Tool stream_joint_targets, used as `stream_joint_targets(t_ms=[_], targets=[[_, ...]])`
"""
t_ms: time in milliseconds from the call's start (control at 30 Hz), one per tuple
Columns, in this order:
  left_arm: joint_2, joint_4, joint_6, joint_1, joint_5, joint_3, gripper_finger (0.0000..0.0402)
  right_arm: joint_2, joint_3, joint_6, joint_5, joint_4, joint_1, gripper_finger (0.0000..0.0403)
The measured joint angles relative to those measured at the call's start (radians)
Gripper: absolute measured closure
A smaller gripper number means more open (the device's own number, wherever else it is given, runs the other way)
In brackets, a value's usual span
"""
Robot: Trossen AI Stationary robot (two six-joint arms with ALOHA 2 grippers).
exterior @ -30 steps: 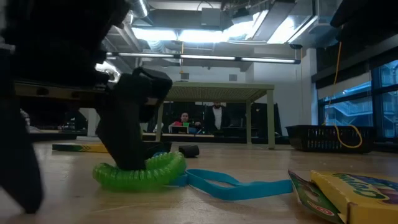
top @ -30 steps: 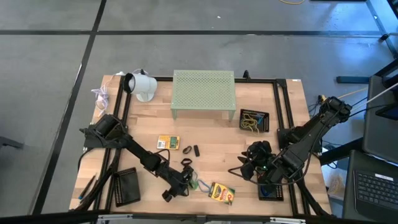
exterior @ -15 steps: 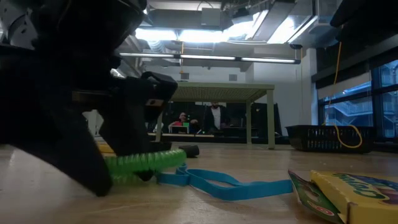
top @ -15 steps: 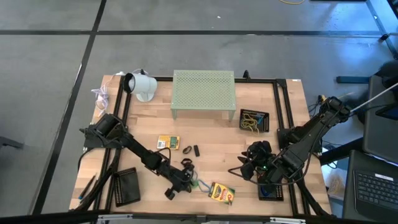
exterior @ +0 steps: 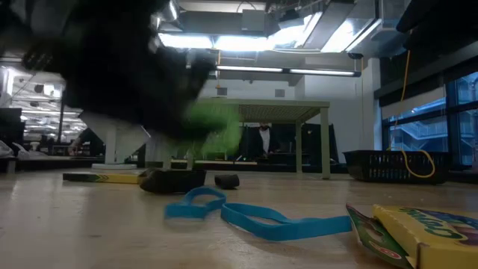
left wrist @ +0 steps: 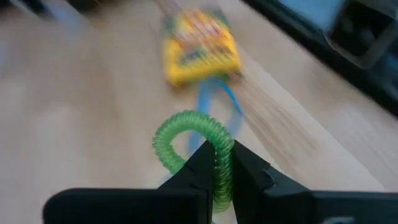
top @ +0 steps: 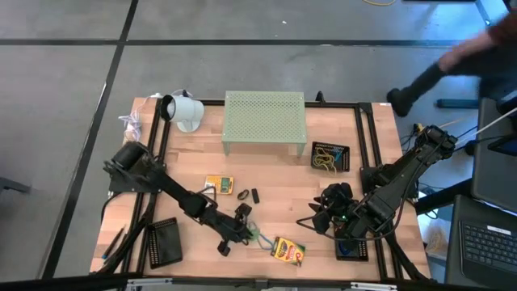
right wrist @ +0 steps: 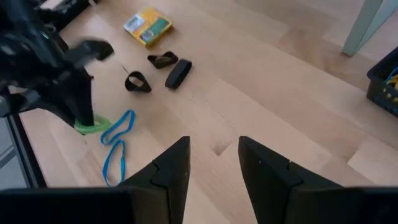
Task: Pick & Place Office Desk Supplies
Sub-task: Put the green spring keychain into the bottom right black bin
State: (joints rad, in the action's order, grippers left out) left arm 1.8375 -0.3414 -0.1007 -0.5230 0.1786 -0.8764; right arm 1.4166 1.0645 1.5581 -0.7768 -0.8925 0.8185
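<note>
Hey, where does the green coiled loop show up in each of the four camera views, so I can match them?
High view: green coiled loop at the left claw, lower middle of the table.
Low view: green blur left of center, lifted above the table.
Left wrist view: lower center, pinched between that claw's fingers.
Right wrist view: left side, under the other arm's claw.
Shared landmark: the blue band beside it.

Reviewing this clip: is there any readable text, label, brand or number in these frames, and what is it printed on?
Only one word can be read with certainty.
Crayon box near the front edge: curved green lettering on its yellow face, cut off but readable as "Crayola".
Second crayon box: a white label patch, too small to read.
Black trays: no markings visible.
Pale green perforated stand: no markings visible.
</note>
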Motion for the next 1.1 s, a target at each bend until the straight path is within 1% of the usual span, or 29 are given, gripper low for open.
stream_joint_targets(t_ms=[167, 300, 400, 467, 667, 767, 867, 1000, 1100], targets=[[-0.099, -0.006, -0.057, -0.005, 0.143, 0.000, 0.0370, 0.000, 0.000, -0.003, -0.058, 0.001, 0.000, 0.0264], [-0.130, -0.108, -0.072, -0.005, 0.264, -0.002, 0.0377, 0.000, 0.000, -0.003, -0.110, 0.003, 0.000, 0.0264], [-0.132, -0.205, -0.125, -0.005, 0.339, -0.002, 0.0376, 0.000, 0.000, -0.004, -0.147, 0.003, 0.000, 0.0264], [-0.132, -0.261, -0.164, -0.004, 0.362, -0.002, 0.0373, 0.000, 0.000, -0.005, -0.158, 0.008, 0.000, 0.0264], [-0.133, -0.411, -0.250, -0.005, 0.365, -0.002, 0.0373, 0.000, 0.000, -0.028, -0.158, 0.017, 0.000, 0.0264], [-0.133, -0.462, -0.290, -0.005, 0.364, -0.002, 0.0373, 0.000, 0.000, -0.124, -0.157, 0.050, 0.000, 0.0264], [-0.133, -0.479, -0.308, -0.005, 0.357, -0.002, 0.0373, 0.002, 0.000, -0.261, -0.158, 0.124, 0.000, 0.0264], [-0.134, -0.506, -0.307, -0.005, 0.342, -0.003, 0.0373, 0.025, 0.000, -0.543, -0.167, 0.294, 0.000, 0.0264], [-0.134, -0.513, -0.306, -0.005, 0.286, -0.003, 0.0373, 0.055, 0.000, -0.777, -0.145, 0.440, -0.002, 0.0264]])
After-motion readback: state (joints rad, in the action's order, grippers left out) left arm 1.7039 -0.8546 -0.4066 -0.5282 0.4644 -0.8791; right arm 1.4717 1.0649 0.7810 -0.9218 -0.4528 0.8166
